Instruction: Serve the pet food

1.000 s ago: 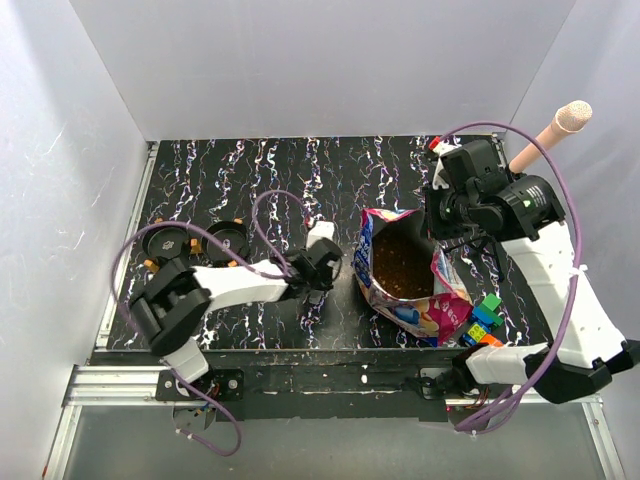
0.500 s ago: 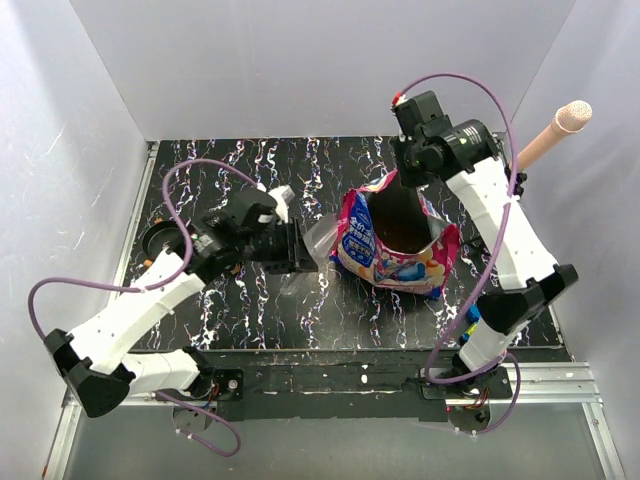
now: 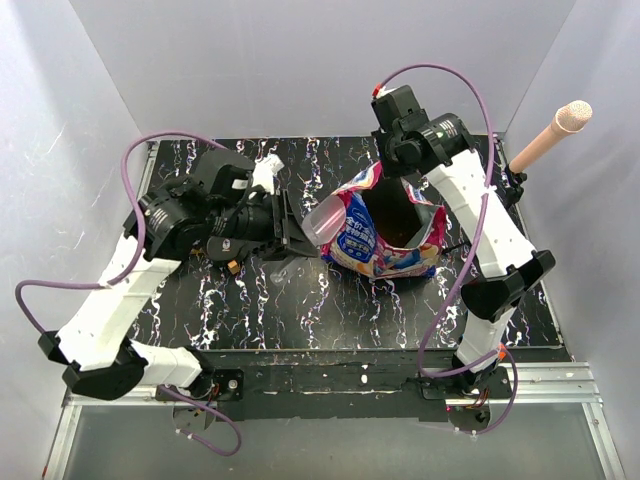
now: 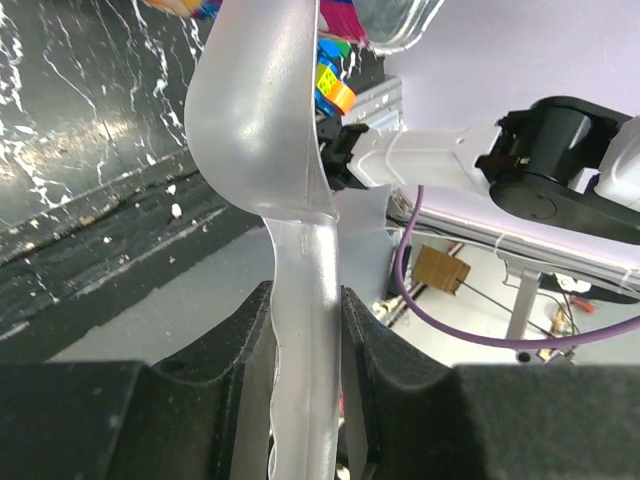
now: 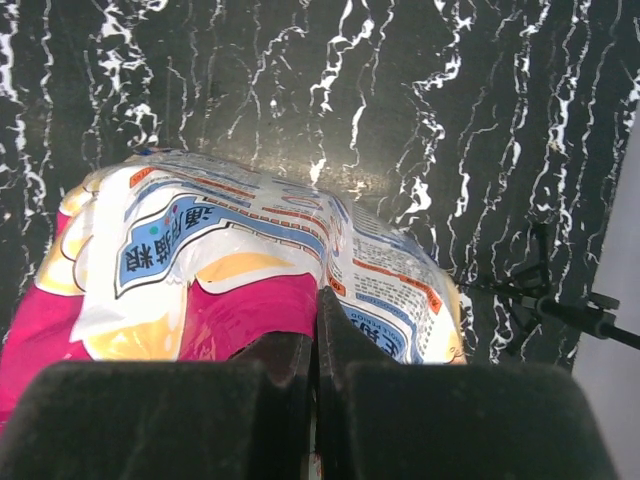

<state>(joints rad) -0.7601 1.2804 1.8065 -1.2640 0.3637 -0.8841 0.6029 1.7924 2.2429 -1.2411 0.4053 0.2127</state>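
Left gripper (image 4: pixel 305 300): jaws narrowly parted, clamped on the handle of the clear plastic scoop (image 4: pixel 262 120).
Scoop: empty, its bowl just beside the left wall of the pet food bag (image 3: pixel 385 250).
Right gripper (image 5: pixel 315 320): fully closed, pinching the bag's far rim.
Bag: magenta and blue, mouth open, standing on the black marbled table (image 3: pixel 250 300).
Pet food (image 3: pixel 398 222): dark brown mass inside the bag.
Toy blocks (image 4: pixel 330 85): colourful, beyond the scoop in the left wrist view.

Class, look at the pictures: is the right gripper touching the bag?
Touching. The right wrist view shows the right gripper with its jaws shut on the bag at its top edge, with no gap between them.
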